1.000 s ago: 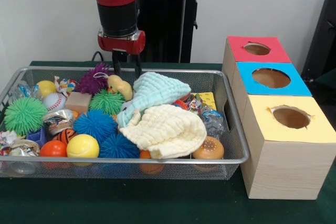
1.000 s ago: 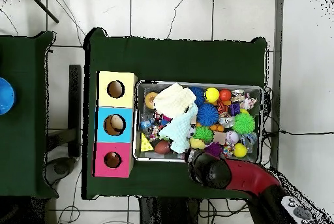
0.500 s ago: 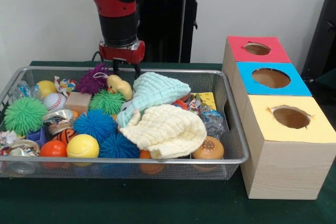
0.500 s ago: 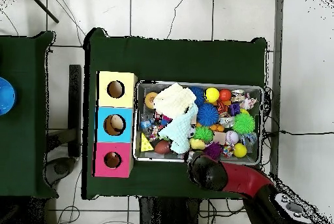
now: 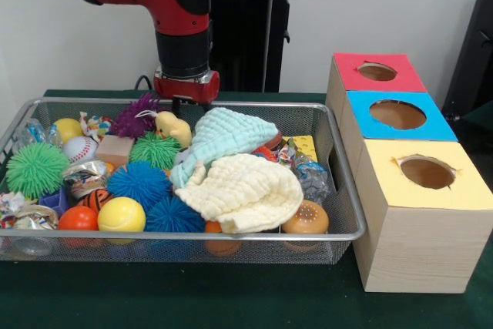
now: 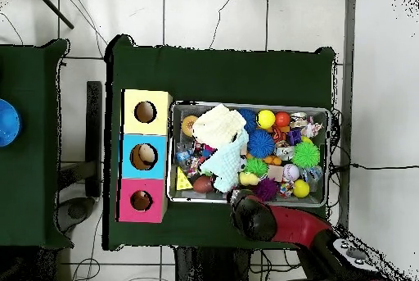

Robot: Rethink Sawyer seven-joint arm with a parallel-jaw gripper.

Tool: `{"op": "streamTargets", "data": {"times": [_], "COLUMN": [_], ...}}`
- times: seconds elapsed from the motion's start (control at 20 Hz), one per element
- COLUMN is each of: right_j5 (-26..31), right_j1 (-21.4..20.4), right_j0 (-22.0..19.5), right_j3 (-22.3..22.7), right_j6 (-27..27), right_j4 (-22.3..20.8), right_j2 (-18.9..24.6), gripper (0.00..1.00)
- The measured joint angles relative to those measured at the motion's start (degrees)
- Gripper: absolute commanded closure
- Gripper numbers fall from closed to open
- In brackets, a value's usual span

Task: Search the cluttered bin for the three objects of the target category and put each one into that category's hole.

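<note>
The wire bin (image 5: pixel 343 190) holds a jumble of toys under two cloths, a cream one (image 5: pixel 246 190) and a mint one (image 5: pixel 229 133). A yellow duck (image 5: pixel 172 124) and a purple spiky ball (image 5: pixel 135 119) lie at the bin's far side. My gripper (image 5: pixel 185 103) hangs just behind them at the far rim, its tips hidden by the duck and the mint cloth. In the overhead view the red arm (image 6: pixel 274 222) covers the gripper at the bin's lower edge (image 6: pixel 245 201). Beside the bin stands a wooden box with a red hole (image 5: pixel 377 72), a blue hole (image 5: pixel 397 114) and a yellow hole (image 5: pixel 427 172).
Blue spiky balls (image 5: pixel 139 182), green spiky balls (image 5: pixel 35 169), a yellow ball (image 5: pixel 121 214), an orange ball (image 5: pixel 77 218), a baseball (image 5: pixel 79 148) and a wooden block (image 5: pixel 115 149) fill the bin's left half. A burger toy (image 5: pixel 305 218) and shiny wrappers (image 5: pixel 312 181) lie near the box.
The arm has shifted to the picture's right along the bin's far rim in the front view and sunk a little; the fingers seen earlier are now partly hidden. The toys have not moved.
</note>
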Motion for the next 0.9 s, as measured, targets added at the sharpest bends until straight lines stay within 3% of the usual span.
{"op": "streamTargets", "data": {"times": [0.9], "right_j5": [1.25], "right_j1": [-0.84], "right_j0": [-0.22], "right_j3": [-0.09], "right_j6": [0.0], "right_j4": [-0.24], "right_j2": [-0.25], "gripper": [0.0]}}
